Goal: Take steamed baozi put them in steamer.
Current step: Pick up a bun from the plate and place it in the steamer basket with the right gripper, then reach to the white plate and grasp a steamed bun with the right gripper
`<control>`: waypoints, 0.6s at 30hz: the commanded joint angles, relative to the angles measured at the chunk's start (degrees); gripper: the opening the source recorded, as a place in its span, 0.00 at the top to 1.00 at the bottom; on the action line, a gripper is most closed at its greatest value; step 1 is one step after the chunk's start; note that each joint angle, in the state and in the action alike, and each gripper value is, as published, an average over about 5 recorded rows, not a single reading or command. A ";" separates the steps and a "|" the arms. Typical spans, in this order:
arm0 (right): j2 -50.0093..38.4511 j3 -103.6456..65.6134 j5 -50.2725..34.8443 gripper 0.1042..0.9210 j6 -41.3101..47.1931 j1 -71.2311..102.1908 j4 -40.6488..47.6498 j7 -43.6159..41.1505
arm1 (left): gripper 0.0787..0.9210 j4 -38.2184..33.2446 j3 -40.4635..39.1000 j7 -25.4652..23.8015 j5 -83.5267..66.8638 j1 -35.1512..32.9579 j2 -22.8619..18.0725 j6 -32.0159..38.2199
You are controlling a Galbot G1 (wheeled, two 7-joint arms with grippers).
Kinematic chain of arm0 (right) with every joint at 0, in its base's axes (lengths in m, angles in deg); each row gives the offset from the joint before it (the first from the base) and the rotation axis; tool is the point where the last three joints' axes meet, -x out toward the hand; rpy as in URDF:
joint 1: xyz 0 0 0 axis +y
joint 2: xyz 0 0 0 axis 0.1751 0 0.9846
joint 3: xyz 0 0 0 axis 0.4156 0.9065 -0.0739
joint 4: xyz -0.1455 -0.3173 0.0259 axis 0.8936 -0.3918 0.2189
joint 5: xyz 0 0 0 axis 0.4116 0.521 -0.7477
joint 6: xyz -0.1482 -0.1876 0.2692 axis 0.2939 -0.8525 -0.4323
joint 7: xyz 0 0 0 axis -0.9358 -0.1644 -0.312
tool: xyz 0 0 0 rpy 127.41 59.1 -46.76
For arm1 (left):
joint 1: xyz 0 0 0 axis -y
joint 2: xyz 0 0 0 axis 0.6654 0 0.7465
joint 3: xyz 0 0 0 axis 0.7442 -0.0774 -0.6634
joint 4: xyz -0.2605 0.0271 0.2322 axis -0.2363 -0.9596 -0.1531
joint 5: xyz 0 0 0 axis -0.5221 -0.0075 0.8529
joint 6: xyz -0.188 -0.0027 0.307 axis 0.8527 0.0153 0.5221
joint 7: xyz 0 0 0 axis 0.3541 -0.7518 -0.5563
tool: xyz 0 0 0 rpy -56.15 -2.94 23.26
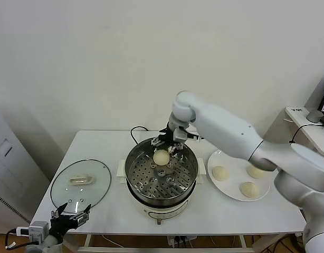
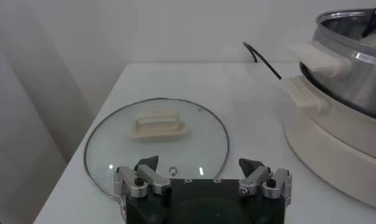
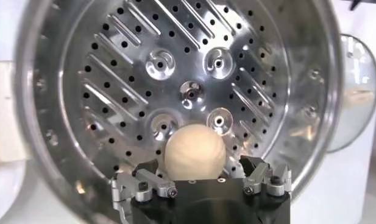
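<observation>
Baozi [image 3: 195, 150] lies between open right gripper [image 3: 201, 173] fingers.

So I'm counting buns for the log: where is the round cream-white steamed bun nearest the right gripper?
It lies on the perforated tray inside the shiny steel steamer, toward its far rim, between the open fingers of the right gripper.

Head camera high, facing down over table [image 1: 98, 138], wrist cameras low and close, all sharing steamer [image 1: 161, 174]

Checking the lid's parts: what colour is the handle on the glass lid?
Cream, on the glass lid; handle shows best in the left wrist view.
</observation>
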 commanded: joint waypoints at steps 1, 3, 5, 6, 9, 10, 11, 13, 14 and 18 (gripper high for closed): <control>-5.43 6.35 -18.76 0.12 10.27 -10.36 2.50 -2.47 | 0.12 -0.10 0.03 -0.02 -0.03 -0.03 0.08 0.04; -7.64 8.96 -22.64 0.12 15.71 -12.95 4.51 -3.56 | 0.12 -0.19 0.04 -0.02 -0.07 0.04 0.12 0.00; -9.79 12.00 -25.94 0.12 21.38 -14.79 6.18 -4.47 | 0.12 -0.30 0.04 -0.01 -0.13 0.09 0.19 -0.03; -10.81 13.45 -27.29 0.12 23.76 -15.51 6.91 -4.81 | 0.12 -0.36 0.04 -0.01 -0.16 0.11 0.24 -0.06; -13.38 16.90 -29.65 0.12 29.34 -16.36 8.73 -5.96 | 0.12 -0.47 0.04 -0.01 -0.21 0.09 0.35 -0.07; -14.06 17.70 -30.02 0.12 30.65 -16.32 9.28 -6.29 | 0.12 -0.48 0.04 -0.02 -0.23 0.08 0.38 -0.07; -14.71 18.54 -30.30 0.12 32.06 -16.15 9.89 -6.51 | 0.12 -0.48 0.04 -0.01 -0.23 0.06 0.42 -0.07; -15.70 19.78 -30.66 0.12 34.41 -15.52 11.07 -6.73 | 0.12 -0.48 0.04 -0.01 -0.25 0.03 0.47 -0.07; -16.08 20.18 -30.70 0.12 35.42 -15.03 11.74 -6.76 | 0.12 -0.48 0.04 -0.01 -0.26 0.03 0.45 -0.09; -17.21 20.46 -30.45 0.12 38.02 -12.24 14.02 -6.36 | 0.12 -0.54 0.03 -0.01 -0.26 0.08 0.14 -0.19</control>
